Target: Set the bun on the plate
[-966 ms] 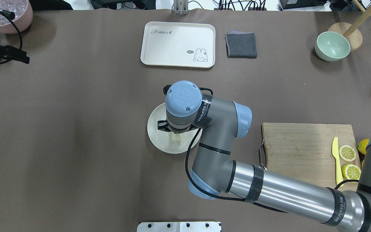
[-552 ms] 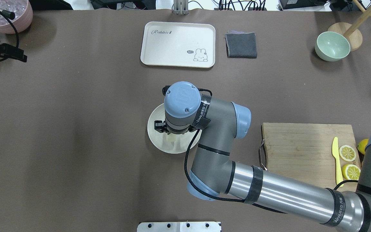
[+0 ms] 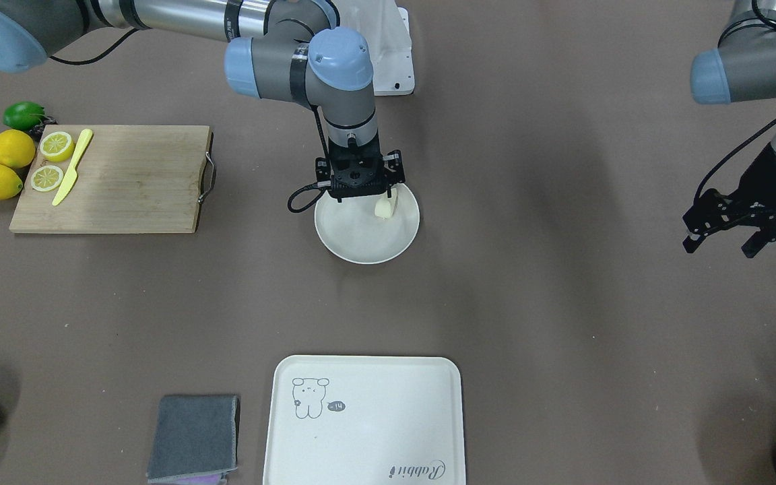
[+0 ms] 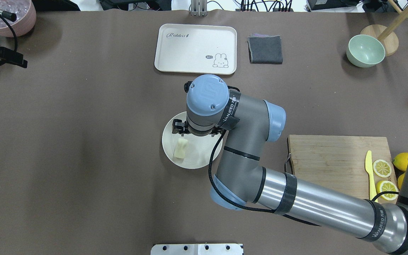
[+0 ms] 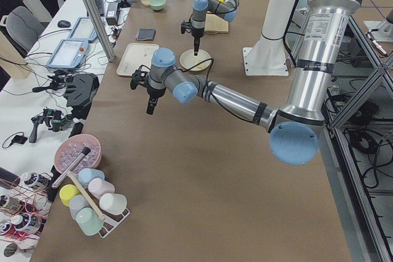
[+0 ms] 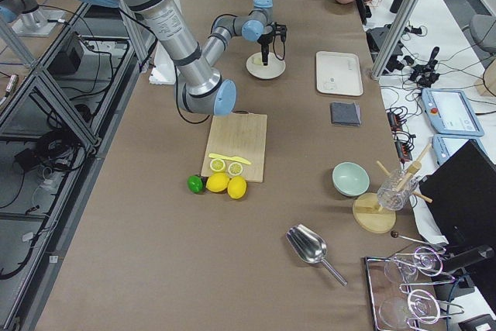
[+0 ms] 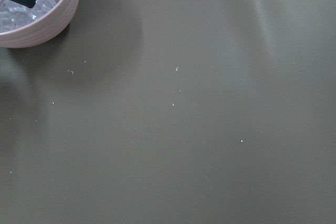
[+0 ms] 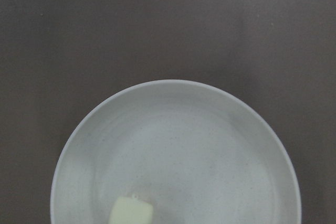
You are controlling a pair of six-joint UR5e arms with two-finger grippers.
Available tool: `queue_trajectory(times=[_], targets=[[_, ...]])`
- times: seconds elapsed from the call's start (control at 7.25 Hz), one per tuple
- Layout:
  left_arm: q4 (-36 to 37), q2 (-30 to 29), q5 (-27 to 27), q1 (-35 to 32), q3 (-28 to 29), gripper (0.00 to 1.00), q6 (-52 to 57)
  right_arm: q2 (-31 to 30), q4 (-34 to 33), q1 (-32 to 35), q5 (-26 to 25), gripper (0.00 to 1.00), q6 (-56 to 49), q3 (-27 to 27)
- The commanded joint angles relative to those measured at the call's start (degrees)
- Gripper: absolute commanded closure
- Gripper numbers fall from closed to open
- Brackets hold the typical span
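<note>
Lemons [image 3: 12,148] and cutting board [image 3: 118,178] sit well apart, not involved. Right gripper [image 3: 360,180] hangs over the plate [image 3: 361,239]; jaws partly hidden under the wrist but look released, holding nothing. Bun [image 3: 384,206] lies on the plate, off-centre near the rim, below the fingers. Left gripper [image 3: 721,244] far off, spread, empty. The fingers have already risen clear above the bun.

Cream-yellow bun [image 4: 181,147], off-white plate [image 4: 199,158], brown table [image 4: 83,141], grey cloth [image 4: 265,49]
</note>
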Motion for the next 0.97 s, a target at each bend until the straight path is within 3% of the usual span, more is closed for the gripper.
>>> queue_trajectory(times=[0.0,0.28,0.55,0.69,0.83], targets=[[0.15,-0.06,-6.15,-4.46,-0.05,0.02,1.57,-6.62,-7.45,9.87,10.26,0.0,-3.25,9.98],[3.64,2.13,-8.31,-10.88,-0.31,0.02,13.56,-21.2,-7.66,19.89,16.79,0.0,-15.33,20.38],[14.67,4.59,-8.31,-18.61,0.04,0.02,33.92,-29.83,-7.31,30.7,23.04,0.0,-30.35,20.51],[18.91,4.77,-8.4,-19.95,-0.05,0.02,36.27,-33.8,-7.57,36.33,25.85,0.0,-38.78,20.24],[18.26,7.56,-8.66,-21.53,-0.13,0.02,36.39,-37.66,-7.74,42.13,26.58,0.0,-47.39,18.85]])
